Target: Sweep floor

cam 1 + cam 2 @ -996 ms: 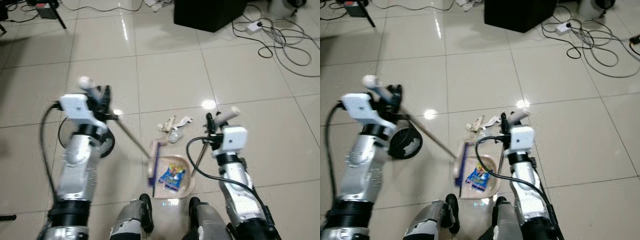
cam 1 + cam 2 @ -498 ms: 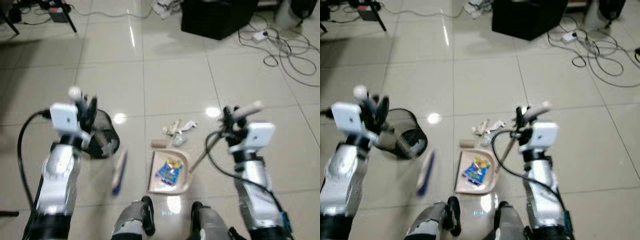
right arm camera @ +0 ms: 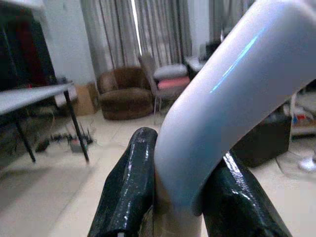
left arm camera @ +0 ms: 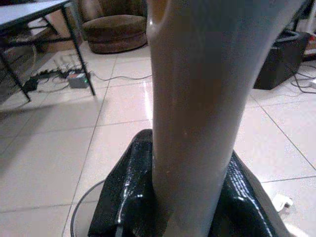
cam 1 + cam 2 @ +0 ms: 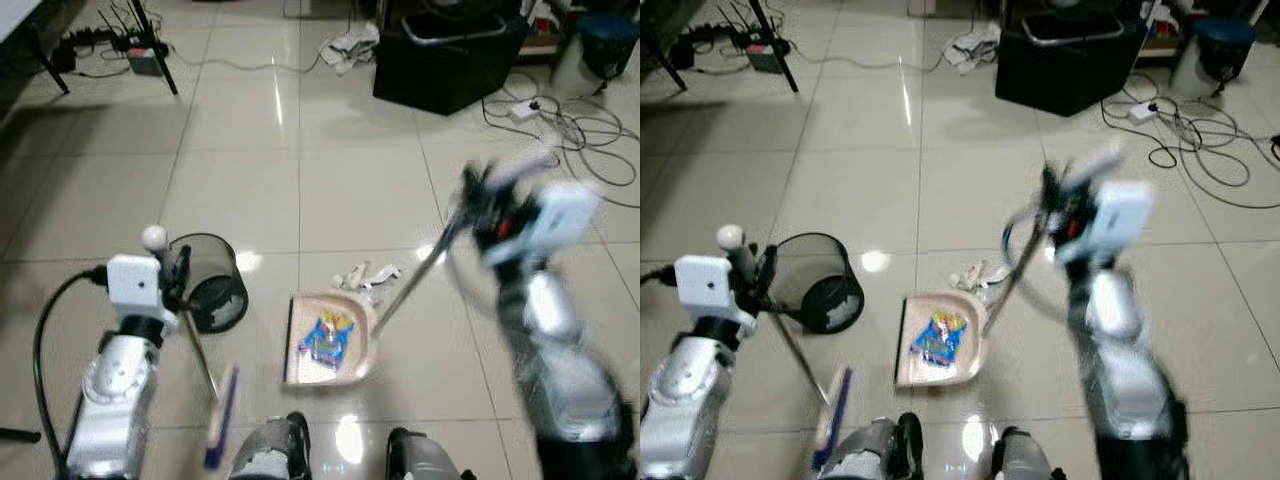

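Floor: glossy beige tiles [image 5: 240,190] with lamp glare. The left gripper [image 5: 175,275] has its jaws closed around the broom handle [image 5: 198,355], a thin straight rod slanting down to the blue-bristled broom head [image 5: 221,418], which lies on the floor near the robot's feet. In the left wrist view the handle [image 4: 197,98] reads as a smooth matte grey-tan cylinder between two glossy black fingers [image 4: 123,197].

The right gripper [image 5: 490,205], motion-blurred, appears raised; its jaws clamp the dustpan handle [image 5: 415,280], seen in the right wrist view as a curved, shiny white tube [image 3: 217,118]. The dustpan [image 5: 330,340] is a shallow pale-pink plastic tray held just off the floor, holding a blue printed wrapper [image 5: 327,337]. Crumpled white paper scraps [image 5: 365,275] lie just beyond its rim. A black mesh bin [image 5: 207,283], cylindrical, stands beside the left gripper.
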You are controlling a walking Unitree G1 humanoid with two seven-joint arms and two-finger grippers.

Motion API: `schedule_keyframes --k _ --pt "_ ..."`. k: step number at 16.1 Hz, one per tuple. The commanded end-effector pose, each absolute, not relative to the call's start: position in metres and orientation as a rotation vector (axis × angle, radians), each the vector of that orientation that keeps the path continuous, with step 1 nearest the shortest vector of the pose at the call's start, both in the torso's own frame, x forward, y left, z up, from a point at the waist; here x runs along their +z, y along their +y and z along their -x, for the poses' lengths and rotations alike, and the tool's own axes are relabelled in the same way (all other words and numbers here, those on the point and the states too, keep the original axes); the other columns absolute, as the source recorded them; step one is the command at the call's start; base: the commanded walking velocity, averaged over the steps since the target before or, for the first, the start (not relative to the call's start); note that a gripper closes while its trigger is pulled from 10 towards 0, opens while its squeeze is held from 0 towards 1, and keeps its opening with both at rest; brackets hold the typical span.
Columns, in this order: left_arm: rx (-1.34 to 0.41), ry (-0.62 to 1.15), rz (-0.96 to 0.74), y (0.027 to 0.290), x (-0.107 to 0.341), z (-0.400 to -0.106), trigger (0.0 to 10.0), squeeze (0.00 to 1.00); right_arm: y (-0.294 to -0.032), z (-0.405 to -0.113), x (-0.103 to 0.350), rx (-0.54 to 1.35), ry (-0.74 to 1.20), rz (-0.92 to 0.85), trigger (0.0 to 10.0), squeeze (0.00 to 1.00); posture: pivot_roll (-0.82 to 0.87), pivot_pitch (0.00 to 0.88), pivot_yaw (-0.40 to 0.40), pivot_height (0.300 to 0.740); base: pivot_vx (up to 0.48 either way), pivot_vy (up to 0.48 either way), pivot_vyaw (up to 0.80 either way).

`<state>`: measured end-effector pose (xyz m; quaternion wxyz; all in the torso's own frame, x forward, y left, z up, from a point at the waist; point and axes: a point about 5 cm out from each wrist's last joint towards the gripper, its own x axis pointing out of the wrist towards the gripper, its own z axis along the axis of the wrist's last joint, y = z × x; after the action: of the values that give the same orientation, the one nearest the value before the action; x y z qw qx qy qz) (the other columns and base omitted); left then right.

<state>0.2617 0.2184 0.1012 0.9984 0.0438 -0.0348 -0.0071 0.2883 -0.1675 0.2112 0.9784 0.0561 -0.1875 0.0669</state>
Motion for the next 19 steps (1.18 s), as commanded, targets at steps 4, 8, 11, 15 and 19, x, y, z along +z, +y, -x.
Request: schedule_keyframes --k 4,8,11,15,19 --pt "-0.033 -0.068 -0.079 0.2 0.103 -0.263 10.0 0.0 -0.157 -0.293 0.261 0.175 -0.514 -0.149 10.0 0.0 0.0 0.08 0.078 0.74 0.0 0.0 0.8" --pt "-0.064 -0.107 -0.122 0.194 0.112 -0.266 10.0 0.0 -0.158 -0.298 0.279 0.143 -0.54 -0.208 10.0 0.0 0.01 0.064 0.079 0.74 0.0 0.0 0.8" --pt "-0.065 -0.117 -0.135 0.191 0.116 -0.269 10.0 0.0 -0.158 -0.301 0.278 0.123 -0.531 -0.212 10.0 0.0 0.01 0.056 0.078 0.74 0.185 0.0 0.8" --pt "-0.078 -0.139 -0.134 0.183 0.122 -0.273 10.0 0.0 -0.155 -0.304 0.275 0.113 -0.513 -0.215 10.0 0.0 0.01 0.048 0.076 0.74 0.346 0.0 0.71" --pt "-0.087 -0.13 -0.131 0.181 0.122 -0.275 10.0 0.0 -0.16 -0.302 0.274 0.086 -0.518 -0.202 10.0 0.0 0.0 0.047 0.082 0.74 0.358 0.0 0.0"
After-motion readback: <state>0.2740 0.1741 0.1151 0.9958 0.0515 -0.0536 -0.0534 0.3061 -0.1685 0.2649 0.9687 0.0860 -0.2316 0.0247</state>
